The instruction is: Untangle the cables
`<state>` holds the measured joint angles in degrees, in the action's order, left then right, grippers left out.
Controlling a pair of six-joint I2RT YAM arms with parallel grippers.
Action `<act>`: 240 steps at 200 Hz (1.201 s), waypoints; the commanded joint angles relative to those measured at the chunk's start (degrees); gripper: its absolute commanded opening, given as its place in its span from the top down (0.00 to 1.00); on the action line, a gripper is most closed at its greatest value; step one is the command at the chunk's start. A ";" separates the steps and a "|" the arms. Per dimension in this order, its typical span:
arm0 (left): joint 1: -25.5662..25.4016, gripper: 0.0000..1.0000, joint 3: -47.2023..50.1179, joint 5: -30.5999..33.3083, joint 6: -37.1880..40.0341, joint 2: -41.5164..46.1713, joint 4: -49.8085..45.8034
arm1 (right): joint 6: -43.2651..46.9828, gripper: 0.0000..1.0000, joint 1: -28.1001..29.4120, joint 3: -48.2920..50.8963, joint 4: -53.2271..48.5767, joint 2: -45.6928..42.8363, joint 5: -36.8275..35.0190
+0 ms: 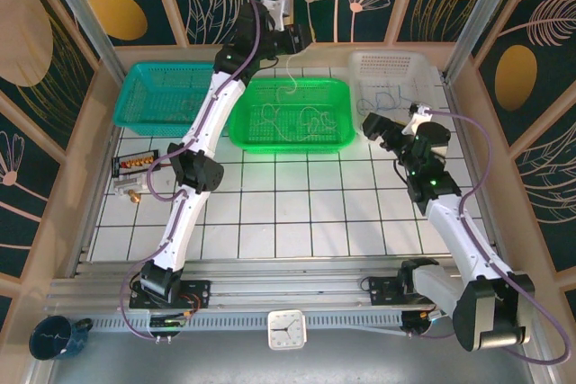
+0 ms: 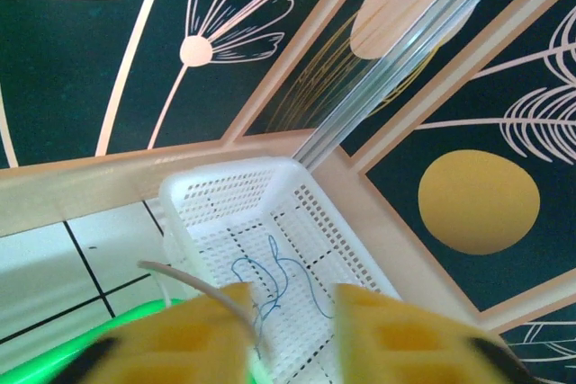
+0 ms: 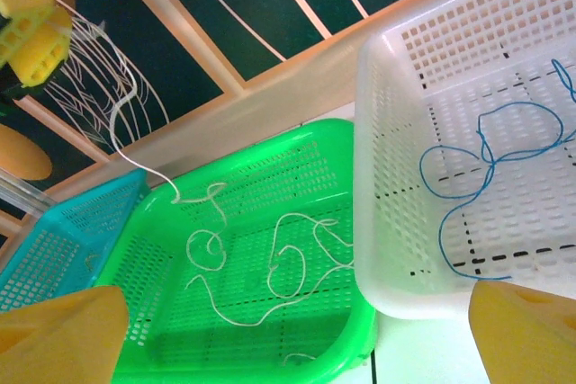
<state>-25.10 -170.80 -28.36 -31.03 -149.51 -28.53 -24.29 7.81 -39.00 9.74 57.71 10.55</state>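
Our left gripper (image 2: 290,312), jaws parted, hangs above the green basket (image 3: 297,132) with a pale cable (image 3: 121,123) draped off one finger. Our right gripper (image 1: 382,129) is spread wide near the white basket (image 3: 364,177), with the blue cable (image 3: 490,161) inside. We judge the sorting underway; the left gripper is letting the pale cable drop into the green basket.

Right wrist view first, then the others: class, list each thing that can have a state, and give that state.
left end effector, jaws apart, white cable hanging from it
right end effector, open, holding nothing
white cable, one end lifted, rest coiled in green basket
blue cable, lying loose in white basket
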 commanded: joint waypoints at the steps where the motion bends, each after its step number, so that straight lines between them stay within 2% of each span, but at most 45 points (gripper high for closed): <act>1: -0.19 0.02 -1.57 1.38 3.64 2.37 -4.86 | 1.04 0.03 -0.35 1.03 -1.19 -1.41 1.14; 62: -0.18 0.01 -1.36 9.54 5.89 11.11 -14.72 | 1.61 0.02 -0.83 0.35 -0.58 -0.80 1.30; 92: -0.12 0.01 1.95 16.19 8.05 17.23 -24.53 | 1.96 0.02 -1.11 -0.46 -0.24 -0.08 1.41; 148: 2.13 0.01 21.23 23.21 10.76 37.74 -27.45 | 4.04 0.01 -1.67 -2.03 -0.68 0.97 -0.84; 173: 2.21 0.01 35.10 29.85 14.29 49.65 -27.04 | 4.95 0.01 -1.86 -2.36 -1.36 3.04 -4.13; 193: 2.24 0.01 54.37 38.45 19.11 60.57 -21.67 | 5.46 0.01 -1.95 -1.68 -1.23 5.05 -8.86; 214: 2.25 0.01 83.62 49.24 23.18 75.33 -2.80 | 7.20 0.01 -2.29 1.25 2.14 6.54 -14.47; 240: 3.01 0.01 119.35 54.48 26.87 93.33 27.90 | 12.85 0.01 -2.79 7.11 9.65 7.03 -19.58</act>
<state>-22.83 -74.28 15.97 -10.11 -65.78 -28.86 -17.54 5.82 -36.14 12.32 64.14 -1.37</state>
